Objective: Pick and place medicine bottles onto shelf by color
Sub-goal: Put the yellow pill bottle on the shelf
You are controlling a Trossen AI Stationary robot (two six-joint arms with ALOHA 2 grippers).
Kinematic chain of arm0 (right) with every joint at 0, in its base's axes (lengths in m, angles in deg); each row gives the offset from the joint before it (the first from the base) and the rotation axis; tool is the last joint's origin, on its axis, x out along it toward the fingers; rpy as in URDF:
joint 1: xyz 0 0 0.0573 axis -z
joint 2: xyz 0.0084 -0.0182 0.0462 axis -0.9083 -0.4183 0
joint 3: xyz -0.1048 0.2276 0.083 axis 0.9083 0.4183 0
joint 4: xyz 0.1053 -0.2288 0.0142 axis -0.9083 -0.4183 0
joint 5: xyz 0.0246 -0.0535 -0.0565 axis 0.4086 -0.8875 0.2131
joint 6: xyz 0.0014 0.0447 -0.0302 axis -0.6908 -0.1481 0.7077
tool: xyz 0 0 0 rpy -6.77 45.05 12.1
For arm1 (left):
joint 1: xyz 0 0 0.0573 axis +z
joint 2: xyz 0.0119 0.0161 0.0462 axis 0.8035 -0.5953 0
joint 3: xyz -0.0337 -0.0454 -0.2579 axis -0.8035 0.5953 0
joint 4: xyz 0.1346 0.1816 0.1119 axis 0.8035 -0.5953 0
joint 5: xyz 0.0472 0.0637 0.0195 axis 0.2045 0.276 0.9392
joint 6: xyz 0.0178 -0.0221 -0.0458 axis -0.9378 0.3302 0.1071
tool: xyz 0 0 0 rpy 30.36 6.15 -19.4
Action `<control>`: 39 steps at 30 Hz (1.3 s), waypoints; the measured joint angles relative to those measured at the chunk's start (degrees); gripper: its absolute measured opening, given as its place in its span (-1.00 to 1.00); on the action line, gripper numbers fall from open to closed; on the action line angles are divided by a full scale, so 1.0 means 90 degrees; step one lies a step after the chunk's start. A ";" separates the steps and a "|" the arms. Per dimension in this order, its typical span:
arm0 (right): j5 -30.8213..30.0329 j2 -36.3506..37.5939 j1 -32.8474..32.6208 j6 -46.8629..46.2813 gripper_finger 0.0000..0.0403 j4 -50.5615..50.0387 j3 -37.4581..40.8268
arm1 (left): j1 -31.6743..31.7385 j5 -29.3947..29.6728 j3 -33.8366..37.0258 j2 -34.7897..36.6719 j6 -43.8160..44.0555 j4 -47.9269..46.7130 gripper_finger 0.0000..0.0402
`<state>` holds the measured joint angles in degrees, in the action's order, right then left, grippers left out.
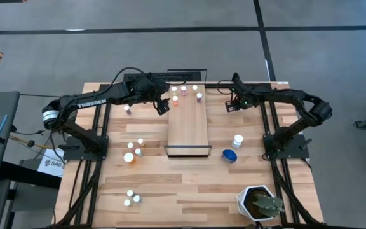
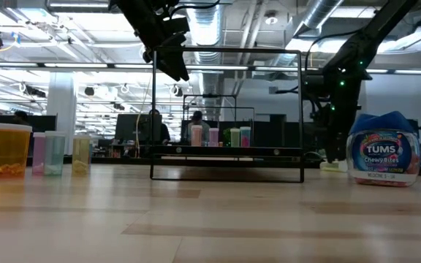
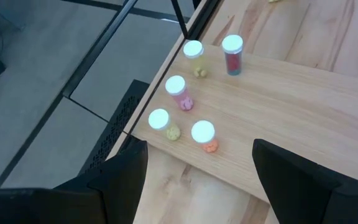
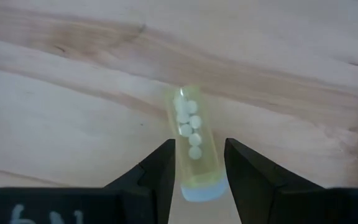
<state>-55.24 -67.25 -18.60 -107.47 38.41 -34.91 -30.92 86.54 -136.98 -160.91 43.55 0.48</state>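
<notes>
The right wrist view caught a yellowish bottle (image 4: 194, 146) lying on the table between the right gripper (image 4: 199, 168)'s parted fingers, while the left gripper (image 3: 201, 171), spread wide and empty, hovered above five bottles (image 3: 175, 86) at the shelf (image 1: 189, 124)'s far end.

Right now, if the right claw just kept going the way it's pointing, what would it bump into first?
Probably the clear bottle of white pills lying on the tabletop: the right gripper points down at it, open fingers either side of its capped end. How close is unclear.
</notes>
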 joint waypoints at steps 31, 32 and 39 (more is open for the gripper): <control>0.0141 0.0005 -0.0017 -0.0043 -0.44 0.0790 0.0626 | 0.0000 -0.0001 0.0000 0.0000 0.0016 -0.0006 0.39; 0.0148 0.0005 -0.0037 -0.0043 -0.47 0.0788 0.0624 | 0.0001 0.0000 0.0000 0.0000 0.0018 -0.0007 0.39; 0.0742 0.0132 -0.0331 -0.0018 -0.45 0.0158 0.0287 | 0.0000 -0.0004 0.0000 0.0000 0.0125 -0.0003 0.39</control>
<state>-48.57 -66.06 -21.58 -107.64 39.84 -32.33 -30.92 86.50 -136.98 -160.91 44.67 0.45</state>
